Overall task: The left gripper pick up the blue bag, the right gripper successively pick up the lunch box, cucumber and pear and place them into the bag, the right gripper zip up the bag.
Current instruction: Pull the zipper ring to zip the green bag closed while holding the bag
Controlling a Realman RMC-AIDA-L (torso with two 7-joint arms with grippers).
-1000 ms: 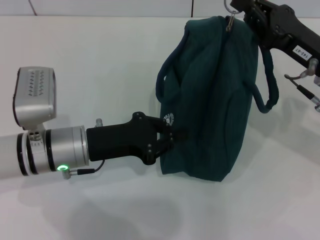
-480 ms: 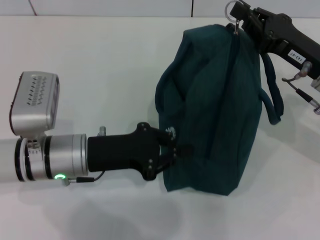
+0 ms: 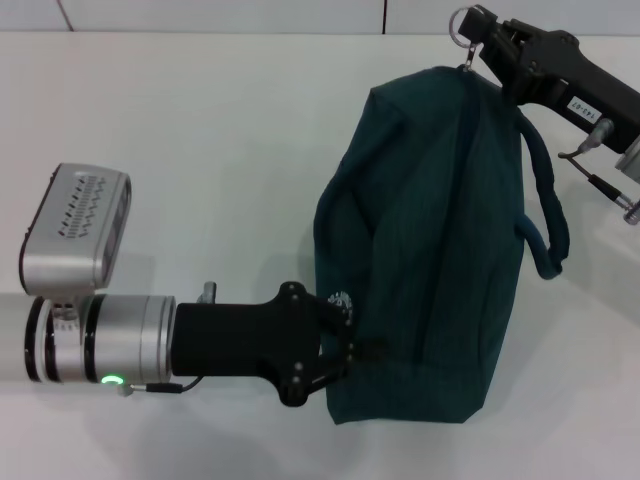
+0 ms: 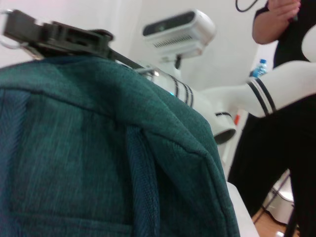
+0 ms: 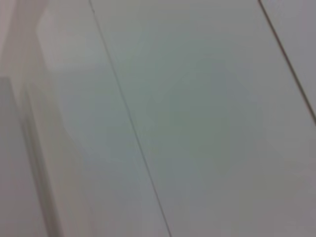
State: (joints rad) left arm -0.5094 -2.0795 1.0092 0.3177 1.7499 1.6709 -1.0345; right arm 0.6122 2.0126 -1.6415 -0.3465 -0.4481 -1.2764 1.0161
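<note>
Head view: the blue bag (image 3: pixel 430 250) fills the centre and right of the frame, standing on the white table (image 3: pixel 200 150) with its seam running from the upper right corner downward. The left gripper (image 3: pixel 345 355) reaches in from the lower left and pinches the fabric at the bag's lower left edge, just beside the small white logo (image 3: pixel 340 300). The right gripper (image 3: pixel 480 40), in the upper right, is pressed together on the zip pull (image 3: pixel 462 22) at the bag's top end — so the zipping step looks to be in hand and close to done. Lunch box, cucumber and pear are not visible, presumably inside. The next move probably calls for finishing the pull to the end stop while the left keeps the fabric taut.

Against the earlier frames, the left gripper has dropped lower in the frame and the bag has stretched longer and straighter.

Left wrist view: teal fabric fills the lower left; the right gripper's fingers (image 4: pixel 59 34) sit at the upper left above it.

Right wrist view: only blank pale surface — no bag visible.
</note>
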